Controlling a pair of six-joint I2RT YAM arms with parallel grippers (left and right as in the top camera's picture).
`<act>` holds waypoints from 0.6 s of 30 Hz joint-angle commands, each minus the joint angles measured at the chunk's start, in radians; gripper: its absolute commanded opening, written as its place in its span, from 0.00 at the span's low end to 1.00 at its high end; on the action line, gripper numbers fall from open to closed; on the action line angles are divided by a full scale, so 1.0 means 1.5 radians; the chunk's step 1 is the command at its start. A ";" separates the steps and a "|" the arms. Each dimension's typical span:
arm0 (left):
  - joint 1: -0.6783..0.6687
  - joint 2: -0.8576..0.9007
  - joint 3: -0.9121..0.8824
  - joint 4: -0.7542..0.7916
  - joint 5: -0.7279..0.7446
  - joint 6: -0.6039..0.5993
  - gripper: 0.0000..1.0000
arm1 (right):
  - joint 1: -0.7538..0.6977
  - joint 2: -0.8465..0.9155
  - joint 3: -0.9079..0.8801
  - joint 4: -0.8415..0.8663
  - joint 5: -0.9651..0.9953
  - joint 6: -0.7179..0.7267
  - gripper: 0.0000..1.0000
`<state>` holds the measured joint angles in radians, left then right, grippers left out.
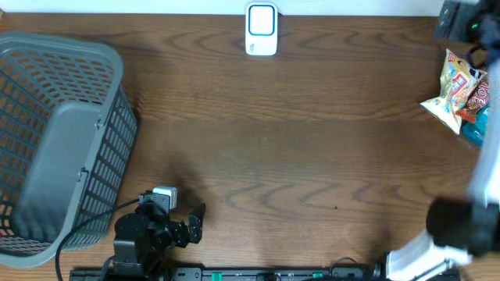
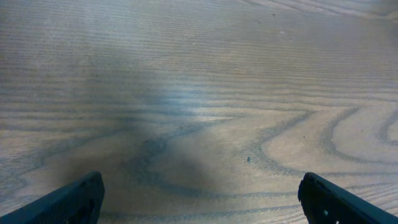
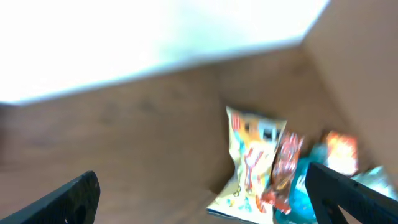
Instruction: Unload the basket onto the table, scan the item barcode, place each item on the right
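A: Overhead. Grey plastic mesh basket (image 1: 55, 140) on the left of the brown wood-grain table (image 1: 297, 156). White-and-blue scanner unit (image 1: 261, 30) at the far edge, centre. The item?
B: Yellow crinkled snack packet (image 1: 453, 90), far right, touching a red packet (image 1: 476, 100) (print unreadable). Left gripper (image 1: 195, 222) near, just right of the basket.
A: Left wrist. Fingertips (image 2: 68, 202) wide apart over bare wood.
B: Right wrist, blurred. Right gripper (image 3: 205, 190) spread wide, clamping nothing. Yellow packet on the table ahead, touched by neither finger.
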<state>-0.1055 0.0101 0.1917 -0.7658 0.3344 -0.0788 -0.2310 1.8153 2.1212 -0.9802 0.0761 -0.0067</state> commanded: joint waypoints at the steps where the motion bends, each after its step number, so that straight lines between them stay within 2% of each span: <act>1: 0.003 -0.004 -0.002 -0.030 0.003 0.001 1.00 | 0.040 -0.127 0.007 -0.031 -0.005 0.009 0.99; 6: 0.003 -0.004 -0.002 -0.030 0.003 0.001 1.00 | 0.086 -0.273 0.007 -0.048 -0.005 0.009 0.99; 18: 0.003 -0.004 -0.002 -0.030 0.003 0.001 1.00 | 0.089 -0.508 0.007 -0.049 -0.005 0.009 0.99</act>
<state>-0.1055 0.0101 0.1917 -0.7662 0.3344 -0.0788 -0.1051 1.1191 2.1334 -1.0512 0.0666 -0.0067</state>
